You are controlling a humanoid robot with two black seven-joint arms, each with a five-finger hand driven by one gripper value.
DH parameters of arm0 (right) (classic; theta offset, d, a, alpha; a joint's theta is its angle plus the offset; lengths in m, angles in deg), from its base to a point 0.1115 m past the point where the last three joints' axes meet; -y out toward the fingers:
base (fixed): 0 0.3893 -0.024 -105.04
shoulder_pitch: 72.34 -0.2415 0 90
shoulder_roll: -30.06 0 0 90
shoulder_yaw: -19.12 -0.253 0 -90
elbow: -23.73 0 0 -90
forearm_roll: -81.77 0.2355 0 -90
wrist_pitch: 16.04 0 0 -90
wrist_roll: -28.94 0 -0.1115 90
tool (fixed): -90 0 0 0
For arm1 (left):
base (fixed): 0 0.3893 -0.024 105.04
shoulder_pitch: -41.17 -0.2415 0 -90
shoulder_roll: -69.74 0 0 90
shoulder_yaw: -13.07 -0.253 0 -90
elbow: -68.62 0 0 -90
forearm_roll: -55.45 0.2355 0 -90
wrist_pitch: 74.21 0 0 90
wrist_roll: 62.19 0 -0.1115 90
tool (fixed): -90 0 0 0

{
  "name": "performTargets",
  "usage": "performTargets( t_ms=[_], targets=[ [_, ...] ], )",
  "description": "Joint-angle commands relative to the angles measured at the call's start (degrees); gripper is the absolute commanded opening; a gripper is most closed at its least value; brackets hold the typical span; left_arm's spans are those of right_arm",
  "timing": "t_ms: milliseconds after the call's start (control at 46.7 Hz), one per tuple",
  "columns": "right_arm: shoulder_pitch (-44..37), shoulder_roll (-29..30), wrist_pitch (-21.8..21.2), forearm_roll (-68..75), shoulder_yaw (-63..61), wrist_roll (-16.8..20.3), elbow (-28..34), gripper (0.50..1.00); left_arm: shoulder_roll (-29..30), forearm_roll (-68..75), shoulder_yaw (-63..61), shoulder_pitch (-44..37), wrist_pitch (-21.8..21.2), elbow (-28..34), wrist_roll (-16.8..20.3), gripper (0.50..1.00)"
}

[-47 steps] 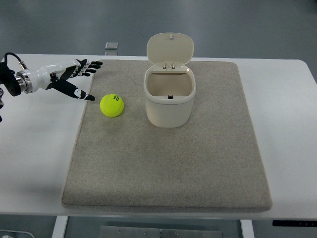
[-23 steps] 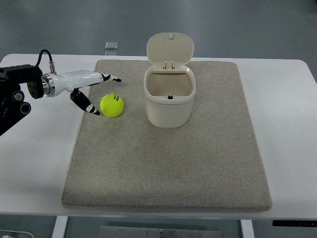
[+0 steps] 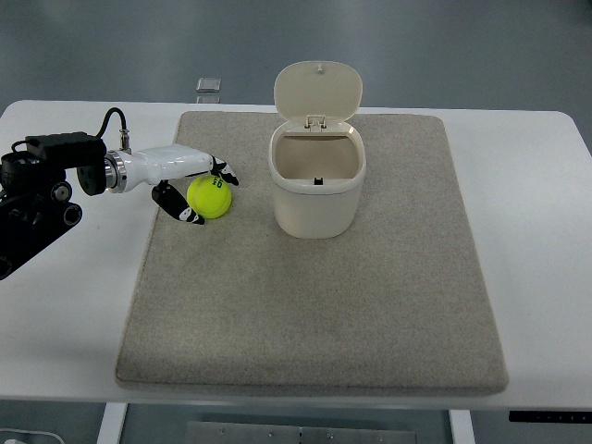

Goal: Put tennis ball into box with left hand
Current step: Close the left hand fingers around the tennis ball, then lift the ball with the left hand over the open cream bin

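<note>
The tennis ball [image 3: 210, 197] is sitting on the mat [image 3: 314, 305] just left of the open box [image 3: 316, 185], with the left hand [image 3: 190, 180] cupped round it, fingers [image 3: 225, 171] apart, not really clamped, so honestly it could squirt out and roll off across the surface [image 3: 65, 324] if they close off-centre.

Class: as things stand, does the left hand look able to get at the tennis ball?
Probably yes. The left hand is already at the tennis ball, fingers on either side, with nothing between them on the mat.
</note>
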Motion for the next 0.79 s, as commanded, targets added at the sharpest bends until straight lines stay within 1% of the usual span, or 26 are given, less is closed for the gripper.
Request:
performTargets(
  t_ms=[0, 21, 86, 107, 193, 214, 300, 385, 599, 706, 771],
  targets=[
    [0.0, 0.0, 0.0, 0.0, 0.0, 0.0, 0.0, 0.938, 0.1, 1.0, 0.0, 0.4, -0.1, 0.0, 0.0, 0.671],
    [0.0, 0.0, 0.0, 0.0, 0.0, 0.0, 0.0, 0.938, 0.1, 1.4, 0.1, 0.5, -0.2, 0.0, 0.0, 0.654],
    [0.0, 0.0, 0.0, 0.0, 0.0, 0.0, 0.0, 0.938, 0.1, 1.8, 0.1, 0.6, -0.2, 0.0, 0.0, 0.624],
    [0.0, 0.0, 0.1, 0.0, 0.0, 0.0, 0.0, 0.938, 0.2, 1.8, 0.1, 0.8, -0.2, 0.0, 0.0, 0.606],
    [0.0, 0.0, 0.0, 0.0, 0.0, 0.0, 0.0, 0.938, 0.3, 1.8, 0.1, 1.2, -0.2, -0.1, 0.0, 0.506],
    [0.0, 0.0, 0.1, 0.0, 0.0, 0.0, 0.0, 0.938, 0.4, 1.8, 0.1, 1.2, -0.2, -0.1, 0.0, 0.5],
    [0.0, 0.0, 0.1, 0.0, 0.0, 0.0, 0.0, 0.938, 0.8, 1.8, 0.2, 1.6, -0.2, -0.6, 0.1, 0.5],
    [0.0, 0.0, 0.1, 0.0, 0.0, 0.0, 0.0, 0.938, 1.9, 1.8, 0.4, 2.7, -0.2, -2.7, 0.1, 0.5],
    [0.0, 0.0, 0.1, 0.0, 0.0, 0.0, 0.0, 0.938, 6.0, 1.8, 0.7, 5.2, -1.6, -15.5, 0.3, 0.5],
    [0.0, 0.0, 0.0, 0.0, 0.0, 0.0, 0.0, 0.938, 6.8, 1.9, 0.7, 6.5, -1.7, -19.8, 0.4, 0.5],
    [0.0, 0.0, 0.1, 0.0, 0.0, 0.0, 0.0, 0.938, 7.4, 2.2, 0.7, 7.9, -1.7, -21.6, 1.3, 0.5]
  ],
)
